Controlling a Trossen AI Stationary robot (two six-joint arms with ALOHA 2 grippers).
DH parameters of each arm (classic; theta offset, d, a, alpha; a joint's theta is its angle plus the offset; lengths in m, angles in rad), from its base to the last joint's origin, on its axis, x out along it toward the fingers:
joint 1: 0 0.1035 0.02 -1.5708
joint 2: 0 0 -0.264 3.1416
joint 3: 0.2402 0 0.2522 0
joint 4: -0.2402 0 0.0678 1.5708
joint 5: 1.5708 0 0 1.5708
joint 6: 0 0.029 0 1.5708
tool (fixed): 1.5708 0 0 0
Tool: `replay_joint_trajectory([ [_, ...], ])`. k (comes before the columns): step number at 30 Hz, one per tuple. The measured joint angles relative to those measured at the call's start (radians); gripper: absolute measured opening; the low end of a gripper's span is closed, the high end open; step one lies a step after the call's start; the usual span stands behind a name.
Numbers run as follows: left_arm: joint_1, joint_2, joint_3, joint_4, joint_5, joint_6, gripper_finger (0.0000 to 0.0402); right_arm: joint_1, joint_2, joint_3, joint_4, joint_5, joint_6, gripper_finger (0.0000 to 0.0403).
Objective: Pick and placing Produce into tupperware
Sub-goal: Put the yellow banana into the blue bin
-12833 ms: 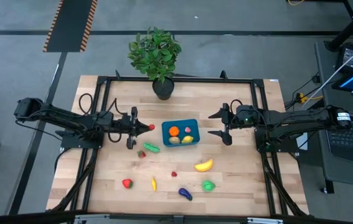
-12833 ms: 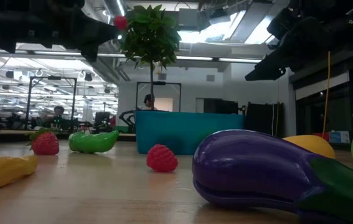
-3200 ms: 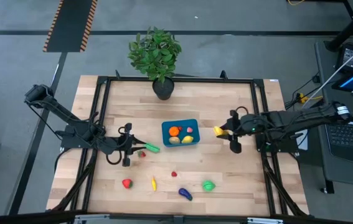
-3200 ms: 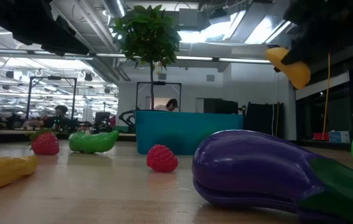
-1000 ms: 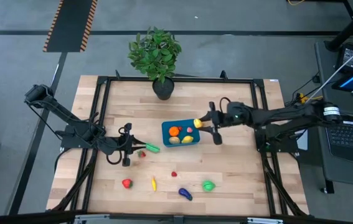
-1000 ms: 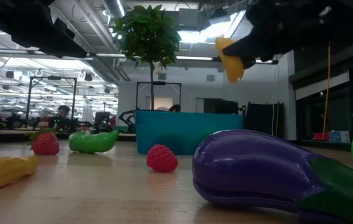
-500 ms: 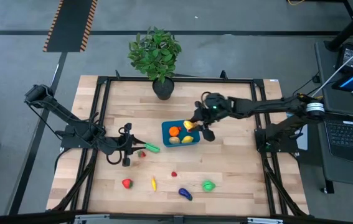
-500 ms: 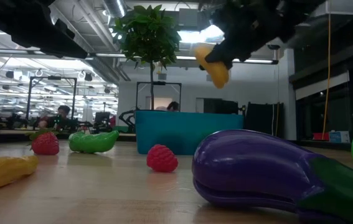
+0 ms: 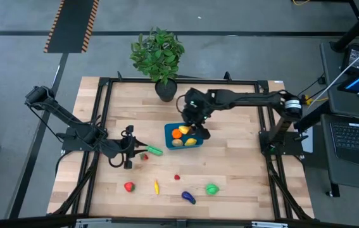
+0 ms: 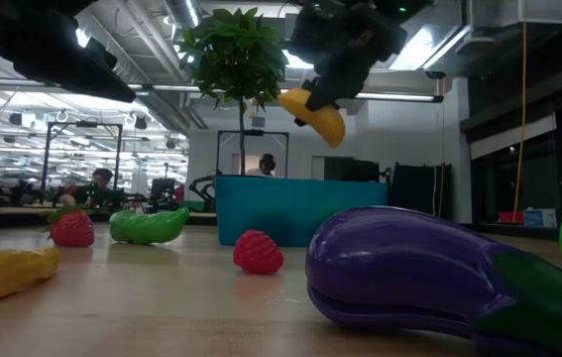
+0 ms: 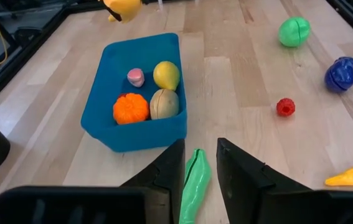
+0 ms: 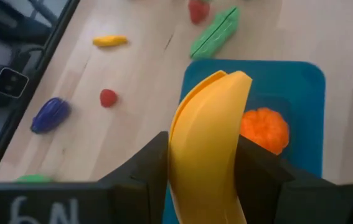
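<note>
The teal tupperware (image 9: 192,143) sits mid-table and holds an orange fruit (image 11: 131,107), a lemon (image 11: 166,74), a tan piece (image 11: 164,102) and a small pink piece (image 11: 136,77). My right gripper (image 9: 189,130) hangs over it, shut on a yellow banana (image 12: 207,137). My left gripper (image 11: 200,168) is left of the tupperware, open by a narrow gap. A green pod (image 11: 195,180) lies on the table below the fingertips. My right gripper pinches the banana by its two sides (image 12: 179,155) between its two fingers, which lie along it. The fingers slant down from the far right. The banana's free end (image 10: 325,127) sticks out beyond the fingertips, clear above the tupperware. My left gripper: its fingers do not touch the green pod.
A potted plant (image 9: 165,88) stands at the far edge behind the tupperware. Loose produce lies toward the near edge: a strawberry (image 9: 144,156), a raspberry (image 9: 177,177), a red piece (image 9: 129,186), a yellow piece (image 9: 156,187), an eggplant (image 9: 188,197) and a green piece (image 9: 212,188).
My right gripper has carried the banana toward the table's left, from beside the tupperware's right edge to over it, and has tipped further downward. The banana stays in its hold, clear of the table.
</note>
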Motion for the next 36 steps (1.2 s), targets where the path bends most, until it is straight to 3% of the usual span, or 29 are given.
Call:
replay_joint_trajectory([
  [6, 0.0, 0.0, 0.0, 0.0, 0.0, -0.001, 0.0071, 0.0, 0.066, 0.095, -0.118, -0.001, -0.026, 0.0147],
  [23, 0.0, 0.0, 0.0, -0.009, 0.0, -0.001, 0.0033, -0.002, 0.179, 0.097, -0.114, 0.005, -0.024, 0.0147],
  [29, 0.0, 0.0, 0.0, -0.014, 0.0, -0.001, 0.0022, -0.002, 0.19, 0.092, -0.146, 0.094, -0.012, 0.0147],
  [36, 0.0, 0.0, 0.0, -0.018, 0.0, -0.002, 0.0008, -0.002, 0.21, 0.091, -0.143, 0.108, 0.01, 0.0147],
])
